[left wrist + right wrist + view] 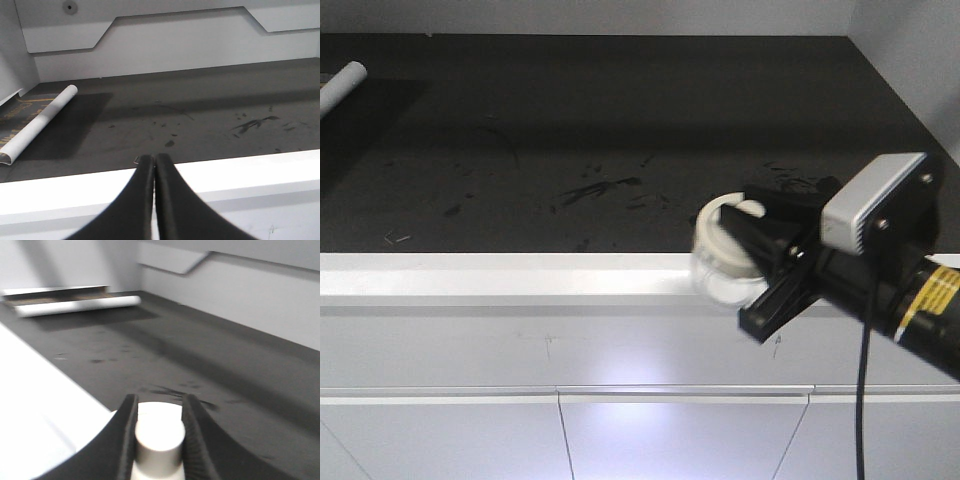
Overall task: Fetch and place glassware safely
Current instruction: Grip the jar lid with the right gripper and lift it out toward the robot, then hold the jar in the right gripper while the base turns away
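White roll [40, 122] far left on dk countertop [620, 130]

My right gripper [160, 405] shows soft and blurred up close; glare washes the white ledge [520, 272]; the dark worktop [620, 120] looks dim.

Jar [720, 262] at front ledge [500, 272] of counter [570, 130], right side. Right gripper [159, 412] straddles knob [160, 435] from front-right. Roll [340, 85] far left, behind. Left gripper [154, 162] above ledge. Cabinet doors [670, 440] below.
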{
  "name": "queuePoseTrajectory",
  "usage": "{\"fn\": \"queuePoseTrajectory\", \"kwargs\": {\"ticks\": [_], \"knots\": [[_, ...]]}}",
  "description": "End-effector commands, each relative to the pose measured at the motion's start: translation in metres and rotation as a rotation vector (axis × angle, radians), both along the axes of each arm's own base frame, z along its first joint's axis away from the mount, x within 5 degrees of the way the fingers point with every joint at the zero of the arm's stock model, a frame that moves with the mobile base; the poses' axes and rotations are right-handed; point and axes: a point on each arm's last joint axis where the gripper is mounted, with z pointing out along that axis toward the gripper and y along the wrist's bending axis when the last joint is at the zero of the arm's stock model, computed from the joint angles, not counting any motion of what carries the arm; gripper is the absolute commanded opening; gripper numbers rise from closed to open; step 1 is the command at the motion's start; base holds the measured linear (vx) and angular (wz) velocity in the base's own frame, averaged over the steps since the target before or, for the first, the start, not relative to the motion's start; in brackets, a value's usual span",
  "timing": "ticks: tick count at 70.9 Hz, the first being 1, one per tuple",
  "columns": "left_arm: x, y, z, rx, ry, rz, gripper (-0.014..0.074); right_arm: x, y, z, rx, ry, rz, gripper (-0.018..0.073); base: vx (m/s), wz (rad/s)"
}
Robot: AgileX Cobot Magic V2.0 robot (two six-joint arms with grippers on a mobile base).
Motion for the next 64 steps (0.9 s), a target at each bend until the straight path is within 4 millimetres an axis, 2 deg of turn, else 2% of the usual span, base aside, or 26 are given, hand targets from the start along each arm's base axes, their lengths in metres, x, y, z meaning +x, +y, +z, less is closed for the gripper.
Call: {"fn": "queuePoseTrajectory", "kwargs": {"ticks": [1,11,28,64], "knots": [[0.000,0.000,0.013,-0.013,-0.081,-0.002,-0.0007,-0.013,0.017,0.021,0.082,-0.074,0.104,-0.0003,0.00,0.00],[0.000,0.000,0.013,-0.013,-0.081,-0.002,-0.0007,-0.031,0.041,0.021,0.088,-0.068,0.230,-0.0003,0.00,0.00],[0.000,0.000,0.013,-0.013,-0.081,-0.002,-0.0007,-0.056,0.065,0.022,0.107,-0.071,0.386,-0.0003,0.00,0.00],[0.000,0.000,0.013,-0.013,-0.081,-0.002,-0.0007,-0.061,0.068,0.027,0.150,-0.101,0.439,-0.0003,0.00,0.00]]}}
